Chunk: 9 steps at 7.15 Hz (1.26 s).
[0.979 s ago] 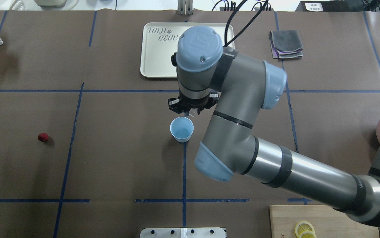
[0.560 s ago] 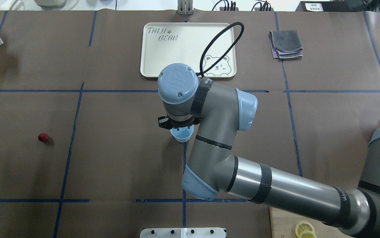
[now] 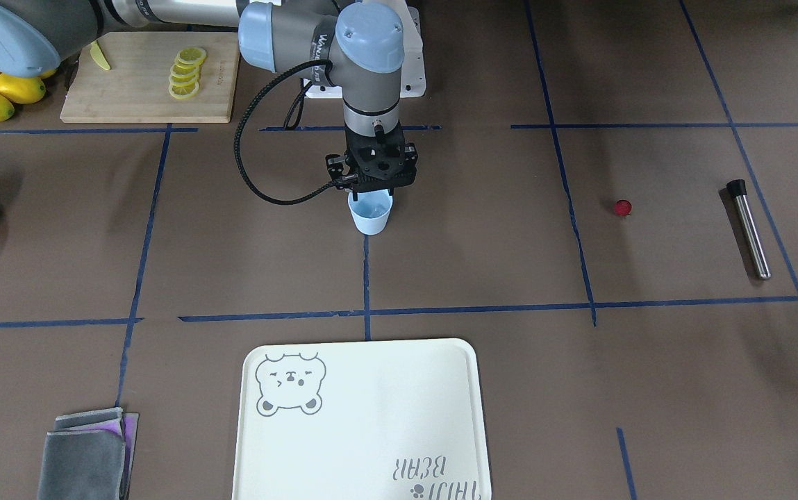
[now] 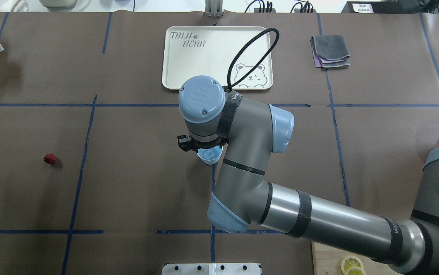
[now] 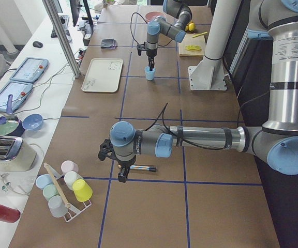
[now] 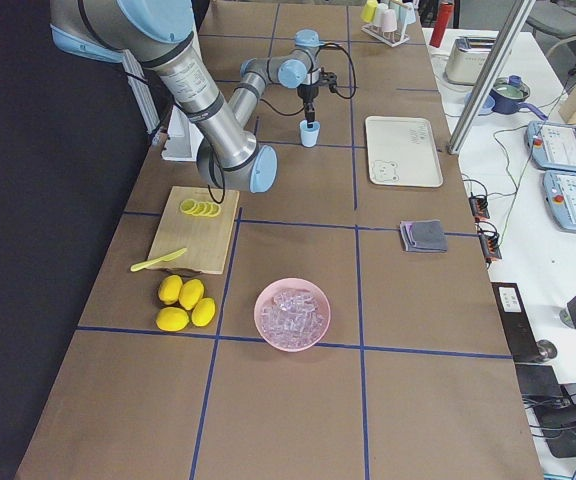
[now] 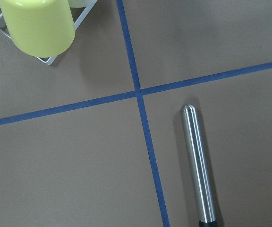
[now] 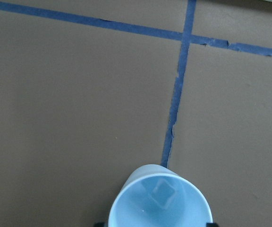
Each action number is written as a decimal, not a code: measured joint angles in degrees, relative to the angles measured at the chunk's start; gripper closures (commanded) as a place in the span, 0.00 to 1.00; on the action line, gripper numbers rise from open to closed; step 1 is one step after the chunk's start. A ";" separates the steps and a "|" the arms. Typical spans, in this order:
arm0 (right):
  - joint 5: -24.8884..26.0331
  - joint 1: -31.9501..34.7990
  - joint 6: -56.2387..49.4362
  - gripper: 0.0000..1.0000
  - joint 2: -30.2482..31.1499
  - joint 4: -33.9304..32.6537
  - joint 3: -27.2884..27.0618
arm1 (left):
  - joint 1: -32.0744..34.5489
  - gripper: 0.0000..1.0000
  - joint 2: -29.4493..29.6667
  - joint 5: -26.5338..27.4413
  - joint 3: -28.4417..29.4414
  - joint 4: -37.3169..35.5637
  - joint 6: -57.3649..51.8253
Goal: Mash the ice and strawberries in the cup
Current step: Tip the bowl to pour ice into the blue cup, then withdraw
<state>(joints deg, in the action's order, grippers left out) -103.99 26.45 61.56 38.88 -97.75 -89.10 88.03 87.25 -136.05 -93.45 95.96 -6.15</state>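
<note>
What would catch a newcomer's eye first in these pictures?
The right arm's tool hangs right over the light-blue cup at the middle of the table, and an ice cube lies in its bottom. Far off on the robot's left side, the lone red strawberry sits near a steel rod.

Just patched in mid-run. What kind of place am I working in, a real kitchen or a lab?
Most likely a robotics lab bench staged as a drink-prep kitchen: blue tape grid on the table, teach pendants beside it, lemon slices on a cutting board.
</note>
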 measured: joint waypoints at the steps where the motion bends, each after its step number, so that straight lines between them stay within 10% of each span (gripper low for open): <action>1: -0.14 0.58 -0.07 0.01 -0.09 -0.06 -0.28 | -0.03 0.00 0.02 0.00 -0.03 0.01 0.00; 4: -4.49 5.85 -3.35 0.01 2.97 -0.42 -4.17 | -0.05 0.00 -0.01 0.00 0.07 -0.07 0.00; 9: -16.62 24.63 -35.19 0.01 35.91 0.88 -26.82 | -0.09 0.00 -0.08 0.00 -0.09 -0.08 0.09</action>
<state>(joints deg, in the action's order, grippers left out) -120.62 51.08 26.37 74.79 -96.87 -115.92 87.95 87.16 -136.05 -93.54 95.89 -6.07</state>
